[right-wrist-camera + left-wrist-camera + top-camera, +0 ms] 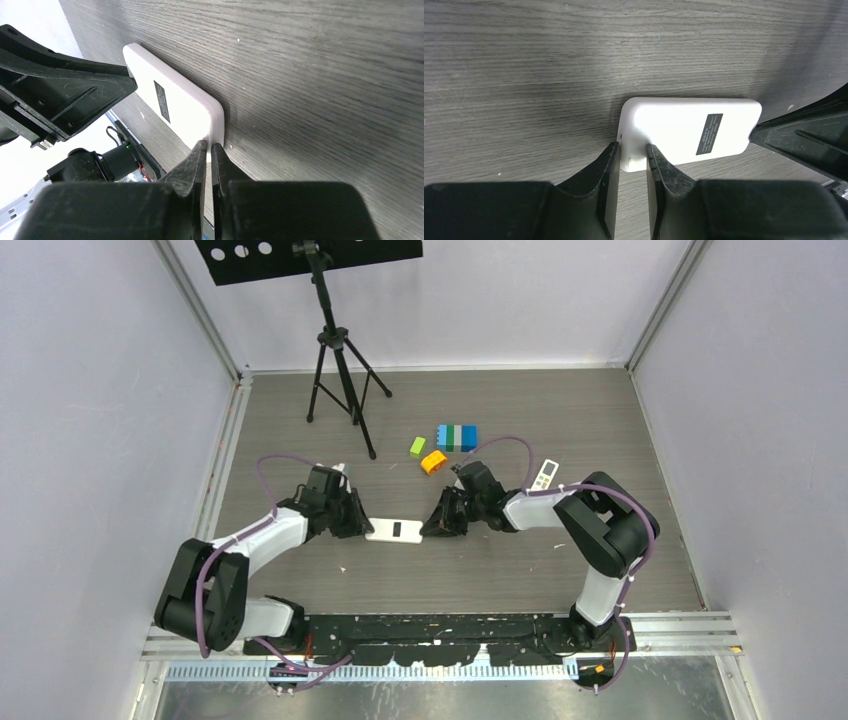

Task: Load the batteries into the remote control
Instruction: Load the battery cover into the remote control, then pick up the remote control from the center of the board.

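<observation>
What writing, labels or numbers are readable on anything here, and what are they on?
Black label on the white remote: several lines of pale print, too small and blurred to read.
Second remote: button markings too small to read.
No other text shows.

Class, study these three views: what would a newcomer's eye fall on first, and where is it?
First, the white remote lying label side up in the middle of the table, pinched at its left end by the left gripper, with the right gripper shut against its right end. Next come the bright toy blocks just behind it and the black tripod at the far edge.
</observation>
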`<state>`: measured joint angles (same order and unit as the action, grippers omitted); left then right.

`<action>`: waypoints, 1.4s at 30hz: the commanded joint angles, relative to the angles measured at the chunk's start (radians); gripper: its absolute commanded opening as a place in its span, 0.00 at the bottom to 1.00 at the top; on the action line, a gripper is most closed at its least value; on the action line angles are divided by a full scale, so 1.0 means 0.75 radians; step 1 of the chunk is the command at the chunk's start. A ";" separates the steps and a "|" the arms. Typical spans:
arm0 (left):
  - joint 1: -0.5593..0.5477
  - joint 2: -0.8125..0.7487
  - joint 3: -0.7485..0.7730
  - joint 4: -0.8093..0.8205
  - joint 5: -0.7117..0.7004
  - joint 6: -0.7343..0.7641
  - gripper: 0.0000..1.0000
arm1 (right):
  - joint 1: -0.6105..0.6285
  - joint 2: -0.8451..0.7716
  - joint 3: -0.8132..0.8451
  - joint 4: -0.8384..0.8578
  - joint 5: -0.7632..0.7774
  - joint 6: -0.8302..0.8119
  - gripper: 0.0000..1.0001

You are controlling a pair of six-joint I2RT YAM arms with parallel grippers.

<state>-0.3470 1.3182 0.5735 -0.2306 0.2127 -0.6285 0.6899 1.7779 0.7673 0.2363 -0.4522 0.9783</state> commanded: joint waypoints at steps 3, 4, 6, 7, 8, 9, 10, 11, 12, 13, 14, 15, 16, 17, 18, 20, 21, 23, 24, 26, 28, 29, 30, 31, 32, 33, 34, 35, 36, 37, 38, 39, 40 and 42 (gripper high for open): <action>-0.020 0.093 -0.066 0.151 0.146 -0.055 0.12 | 0.065 0.094 0.070 0.053 0.021 0.048 0.08; -0.020 0.098 -0.067 0.154 0.148 -0.056 0.12 | 0.071 0.102 0.078 0.058 0.022 0.053 0.08; -0.020 0.095 -0.063 0.143 0.137 -0.060 0.12 | 0.071 0.098 0.085 0.056 0.032 0.054 0.08; -0.019 0.084 -0.054 0.127 0.118 -0.059 0.13 | 0.072 0.085 0.090 0.041 0.043 0.045 0.08; -0.018 0.069 -0.034 0.103 0.093 -0.048 0.15 | 0.072 0.061 0.098 0.006 0.073 0.024 0.08; -0.018 0.049 -0.003 0.072 0.063 -0.035 0.18 | 0.072 0.038 0.111 -0.043 0.097 -0.006 0.08; -0.018 0.025 0.034 0.029 0.027 -0.020 0.22 | 0.072 0.009 0.125 -0.096 0.124 -0.030 0.08; -0.018 0.002 0.076 -0.005 -0.013 -0.006 0.26 | 0.071 -0.021 0.140 -0.145 0.150 -0.058 0.09; -0.018 -0.023 0.116 -0.046 -0.057 0.009 0.33 | 0.069 -0.051 0.158 -0.207 0.179 -0.085 0.11; -0.018 -0.054 0.153 -0.085 -0.138 0.020 0.39 | 0.063 -0.086 0.174 -0.271 0.219 -0.112 0.14; -0.017 -0.076 0.183 -0.113 -0.197 0.030 0.45 | 0.057 -0.123 0.189 -0.346 0.261 -0.139 0.21; -0.015 -0.100 0.206 -0.134 -0.243 0.041 0.52 | 0.050 -0.160 0.199 -0.415 0.305 -0.158 0.27; -0.005 -0.164 0.250 -0.159 -0.331 0.056 0.74 | 0.012 -0.265 0.212 -0.571 0.403 -0.202 0.43; -0.004 -0.193 0.262 -0.162 -0.348 0.063 0.78 | -0.013 -0.305 0.218 -0.626 0.446 -0.221 0.48; -0.004 -0.221 0.274 -0.165 -0.360 0.069 0.81 | -0.030 -0.349 0.225 -0.692 0.503 -0.250 0.52; 0.000 -0.272 0.294 -0.178 -0.366 0.084 0.87 | -0.066 -0.431 0.264 -0.831 0.666 -0.310 0.66; 0.000 -0.300 0.301 -0.184 -0.364 0.087 0.91 | -0.089 -0.459 0.287 -0.915 0.789 -0.334 0.69; 0.000 -0.355 0.305 -0.183 -0.335 0.096 0.98 | -0.150 -0.495 0.328 -1.050 0.968 -0.375 0.72; 0.000 -0.383 0.302 -0.179 -0.313 0.098 0.99 | -0.187 -0.505 0.338 -1.100 1.058 -0.387 0.72; 0.000 -0.439 0.296 -0.172 -0.255 0.099 1.00 | -0.280 -0.506 0.338 -1.163 1.207 -0.387 0.73; 0.000 -0.473 0.293 -0.173 -0.199 0.101 1.00 | -0.385 -0.493 0.327 -1.190 1.250 -0.378 0.73; 0.000 -0.486 0.291 -0.174 -0.175 0.104 1.00 | -0.425 -0.484 0.318 -1.186 1.254 -0.369 0.74; 0.000 -0.499 0.289 -0.178 -0.152 0.109 1.00 | -0.463 -0.473 0.307 -1.175 1.250 -0.366 0.74; 0.000 -0.509 0.288 -0.184 -0.134 0.112 1.00 | -0.492 -0.457 0.301 -1.164 1.240 -0.361 0.74; 0.000 -0.518 0.287 -0.190 -0.118 0.114 1.00 | -0.515 -0.441 0.300 -1.158 1.237 -0.353 0.74; 0.000 -0.523 0.284 -0.198 -0.105 0.118 1.00 | -0.527 -0.425 0.300 -1.146 1.235 -0.350 0.75; 0.000 -0.528 0.281 -0.205 -0.098 0.120 1.00 | -0.537 -0.406 0.298 -1.132 1.237 -0.347 0.75; 0.000 -0.530 0.281 -0.213 -0.093 0.120 1.00 | -0.542 -0.382 0.301 -1.121 1.231 -0.339 0.75; 0.000 -0.531 0.279 -0.220 -0.088 0.118 1.00 | -0.551 -0.358 0.304 -1.107 1.213 -0.336 0.75; 0.000 -0.530 0.279 -0.225 -0.083 0.119 1.00 | -0.556 -0.335 0.306 -1.092 1.193 -0.337 0.75; 0.000 -0.529 0.275 -0.231 -0.079 0.118 1.00 | -0.559 -0.300 0.307 -1.076 1.172 -0.336 0.75; 0.000 -0.528 0.274 -0.232 -0.075 0.118 1.00 | -0.560 -0.281 0.306 -1.060 1.154 -0.335 0.75; 0.000 -0.529 0.271 -0.232 -0.073 0.117 1.00 | -0.562 -0.262 0.309 -1.050 1.138 -0.335 0.75; 0.000 -0.526 0.268 -0.236 -0.068 0.117 1.00 | -0.564 -0.224 0.311 -1.031 1.110 -0.333 0.75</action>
<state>-0.3508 0.9360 0.7738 -0.3985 0.1291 -0.5621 0.2726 1.5726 0.9890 -0.5907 0.4011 0.7166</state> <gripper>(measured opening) 0.994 0.750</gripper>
